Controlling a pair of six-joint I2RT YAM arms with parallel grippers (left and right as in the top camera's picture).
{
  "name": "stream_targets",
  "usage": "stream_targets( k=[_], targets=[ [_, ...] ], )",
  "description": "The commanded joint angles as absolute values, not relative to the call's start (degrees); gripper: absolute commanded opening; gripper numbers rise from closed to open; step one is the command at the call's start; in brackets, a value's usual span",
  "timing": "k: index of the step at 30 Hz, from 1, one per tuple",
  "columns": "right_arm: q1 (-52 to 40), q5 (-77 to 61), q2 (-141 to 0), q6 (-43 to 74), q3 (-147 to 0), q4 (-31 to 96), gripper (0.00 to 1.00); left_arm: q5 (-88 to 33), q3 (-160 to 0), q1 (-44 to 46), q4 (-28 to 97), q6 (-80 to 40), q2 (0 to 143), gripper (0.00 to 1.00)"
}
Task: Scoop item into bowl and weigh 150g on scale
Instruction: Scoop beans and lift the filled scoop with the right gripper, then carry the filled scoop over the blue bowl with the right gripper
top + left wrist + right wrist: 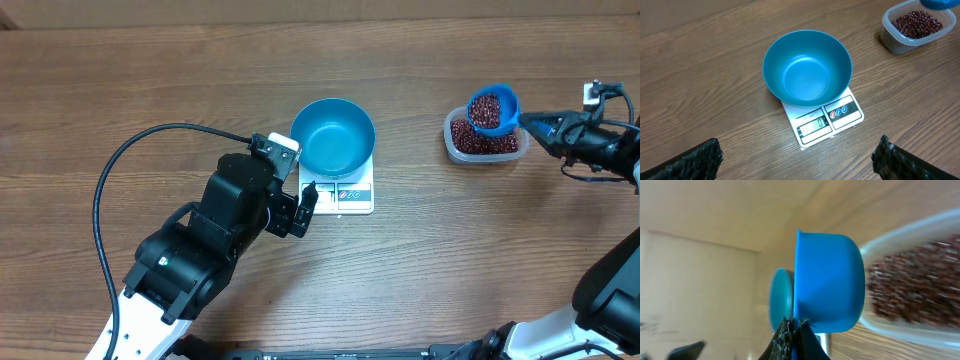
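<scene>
The teal-blue bowl [333, 135] [807, 67] stands empty on the small white scale [352, 198] [822, 121]. My left gripper [303, 211] [799, 150] hovers just left of the scale, open wide with only bare table between its fingers. At the right, my right gripper [530, 123] [795, 325] is shut on the handle of a small blue scoop [493, 108] [830, 280]. The scoop is filled with red-brown beans and is held over the clear tub [485, 142] [900, 42]. More beans [916, 22] [920, 285] lie in the tub.
A black cable [120, 165] loops over the table left of the left arm. The tub sits about a hand's width right of the scale, with wooden table between them.
</scene>
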State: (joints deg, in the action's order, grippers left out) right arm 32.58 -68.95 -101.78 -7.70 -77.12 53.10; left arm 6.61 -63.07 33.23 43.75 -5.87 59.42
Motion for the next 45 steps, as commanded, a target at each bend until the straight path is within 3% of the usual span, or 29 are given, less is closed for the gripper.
stream_targets(
  k=[1, 24, 37, 45],
  targets=[
    [32.21, -79.81, -101.69, -7.66, -76.99, 52.12, 0.04, 6.09, -63.31, 32.97, 43.55, -6.44, 59.24, 1.0],
    [26.79, -85.41, -99.53, -4.29, -77.01, 49.54, 0.04, 6.09, -63.31, 32.97, 43.55, -6.44, 59.24, 1.0],
    [8.64, -74.67, -99.31, 27.99, -77.01, 14.04, 0.04, 6.09, -63.31, 32.97, 43.55, -6.44, 59.24, 1.0],
    [0.38, -66.41, -99.33, 29.43, -76.99, 7.57, 0.04, 6.09, -63.31, 32.97, 43.55, -6.44, 59.24, 1.0]
  ],
)
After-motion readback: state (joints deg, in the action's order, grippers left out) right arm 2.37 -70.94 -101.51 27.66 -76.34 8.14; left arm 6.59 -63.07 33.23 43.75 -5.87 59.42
